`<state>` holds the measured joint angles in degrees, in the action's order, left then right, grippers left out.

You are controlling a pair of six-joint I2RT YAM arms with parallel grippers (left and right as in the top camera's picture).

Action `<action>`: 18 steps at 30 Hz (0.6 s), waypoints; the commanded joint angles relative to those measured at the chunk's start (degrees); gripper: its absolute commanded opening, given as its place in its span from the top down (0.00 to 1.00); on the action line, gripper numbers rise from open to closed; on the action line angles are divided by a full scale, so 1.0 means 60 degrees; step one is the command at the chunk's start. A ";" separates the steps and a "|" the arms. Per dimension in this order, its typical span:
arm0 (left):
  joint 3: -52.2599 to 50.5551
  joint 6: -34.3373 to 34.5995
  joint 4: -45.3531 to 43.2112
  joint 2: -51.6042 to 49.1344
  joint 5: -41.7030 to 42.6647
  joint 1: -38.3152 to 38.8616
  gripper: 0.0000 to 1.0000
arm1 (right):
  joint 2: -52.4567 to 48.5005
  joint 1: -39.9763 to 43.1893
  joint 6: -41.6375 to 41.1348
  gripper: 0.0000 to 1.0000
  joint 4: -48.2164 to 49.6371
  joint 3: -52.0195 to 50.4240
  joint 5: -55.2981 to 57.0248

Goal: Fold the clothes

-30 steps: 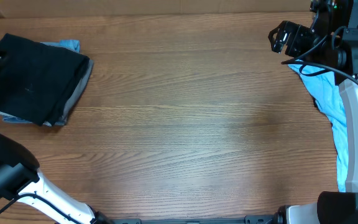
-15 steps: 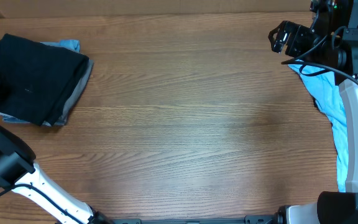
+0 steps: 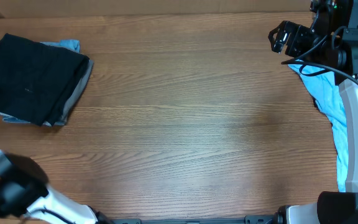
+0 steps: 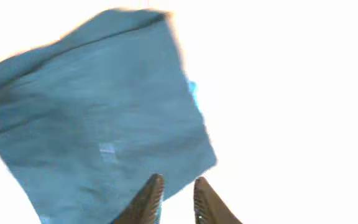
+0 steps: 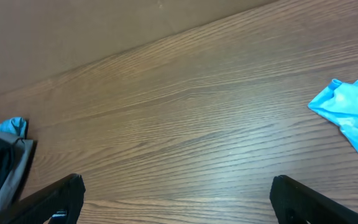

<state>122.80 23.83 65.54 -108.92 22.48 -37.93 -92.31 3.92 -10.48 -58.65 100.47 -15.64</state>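
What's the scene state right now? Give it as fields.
stack: black shirt, folded, on top of grey garment, far-left corner of table
blue T-shirt: unfolded, right edge, partly under right arm
left gripper: over the black shirt, jaws slightly apart, empty
right gripper: open, empty, raised over table
remaining: blue T-shirt not yet folded

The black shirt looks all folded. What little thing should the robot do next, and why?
Probably lower the right hand onto the blue shirt and pinch its edge. That hand is open and close to the shirt's top corner. The blue shirt lies unfolded at the table's right edge, while the black shirt sits folded far left.
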 commanded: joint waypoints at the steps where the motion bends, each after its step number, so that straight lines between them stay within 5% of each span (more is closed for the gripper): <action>1: 0.0193 0.0175 0.0055 0.0685 0.0219 0.1075 0.00 | 0.0142 0.0000 -0.0033 0.00 0.0029 0.0007 0.0036; 18: 0.0182 0.0175 0.0076 0.0652 0.0219 0.2259 0.00 | 0.0142 0.0000 -0.0033 0.00 0.0029 0.0007 0.0036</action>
<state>124.01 24.29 66.04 -105.12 23.59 -24.45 -92.31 3.92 -10.48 -58.63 100.47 -15.64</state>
